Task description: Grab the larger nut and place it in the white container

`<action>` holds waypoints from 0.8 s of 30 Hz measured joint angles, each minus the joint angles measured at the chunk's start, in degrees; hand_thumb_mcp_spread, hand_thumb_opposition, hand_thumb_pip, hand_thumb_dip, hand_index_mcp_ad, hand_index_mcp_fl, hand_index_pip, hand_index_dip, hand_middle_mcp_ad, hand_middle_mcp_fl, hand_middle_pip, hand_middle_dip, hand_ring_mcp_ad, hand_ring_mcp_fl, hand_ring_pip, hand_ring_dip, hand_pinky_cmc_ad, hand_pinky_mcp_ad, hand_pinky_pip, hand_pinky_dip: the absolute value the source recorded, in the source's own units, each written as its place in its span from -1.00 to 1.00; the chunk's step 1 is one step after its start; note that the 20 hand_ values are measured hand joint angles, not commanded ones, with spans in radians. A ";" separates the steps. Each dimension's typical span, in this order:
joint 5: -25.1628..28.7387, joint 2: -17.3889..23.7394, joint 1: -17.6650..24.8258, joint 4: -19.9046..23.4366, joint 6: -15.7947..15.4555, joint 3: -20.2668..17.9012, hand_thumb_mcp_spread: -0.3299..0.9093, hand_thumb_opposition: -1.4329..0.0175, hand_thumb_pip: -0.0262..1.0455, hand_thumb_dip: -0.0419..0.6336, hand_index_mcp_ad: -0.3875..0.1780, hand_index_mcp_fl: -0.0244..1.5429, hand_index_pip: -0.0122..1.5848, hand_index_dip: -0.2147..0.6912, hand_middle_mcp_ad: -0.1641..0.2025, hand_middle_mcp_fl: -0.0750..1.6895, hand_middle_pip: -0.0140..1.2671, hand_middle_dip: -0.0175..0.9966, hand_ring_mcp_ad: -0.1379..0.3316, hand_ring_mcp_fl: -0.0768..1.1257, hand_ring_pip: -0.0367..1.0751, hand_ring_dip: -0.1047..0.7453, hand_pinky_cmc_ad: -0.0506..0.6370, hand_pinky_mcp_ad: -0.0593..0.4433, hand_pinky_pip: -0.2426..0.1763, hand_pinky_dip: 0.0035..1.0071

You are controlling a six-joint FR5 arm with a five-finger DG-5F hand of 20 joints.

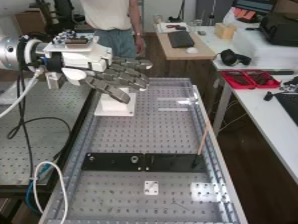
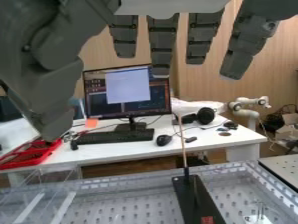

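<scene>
From the left, we see the white arm (image 1: 9,52) reaching in over the side rail of the bench, with a white cable (image 1: 61,179) looping by that rail; any low sweep on this side would want some care. Next, the smaller nut (image 1: 91,158) stands near the middle of the flat black bar (image 1: 169,161), which seems to serve as a rack giving each part its own fixed place. Farther up the bench, the white container (image 1: 115,108) sits upright on its base plate, set so, we judge, to catch a part let go from above. Over it is the hand (image 1: 121,76), open, its fingers straight and its thumb well apart from them, gripping nothing that we can make out. We cannot tell where the larger nut is; the open hand over the container makes us think it may already lie inside, but the fingers overhang the opening. Back on the bar, the bearing (image 1: 134,159) stands by itself. Between container and bar, the perforated top (image 1: 130,135) offers us open room. Rightmost, a thin upright rod (image 1: 203,139) rises from the bar's end beside the rail, the thing we would steer clear of.
</scene>
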 joint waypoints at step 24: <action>-2.03 -0.08 -0.89 -1.27 -0.59 0.95 -0.26 -0.10 0.41 -0.35 0.01 -0.92 -0.79 -0.94 0.29 -0.78 -0.79 -0.49 0.26 -0.86 -0.75 -0.50 0.17 0.47 -0.20 -0.20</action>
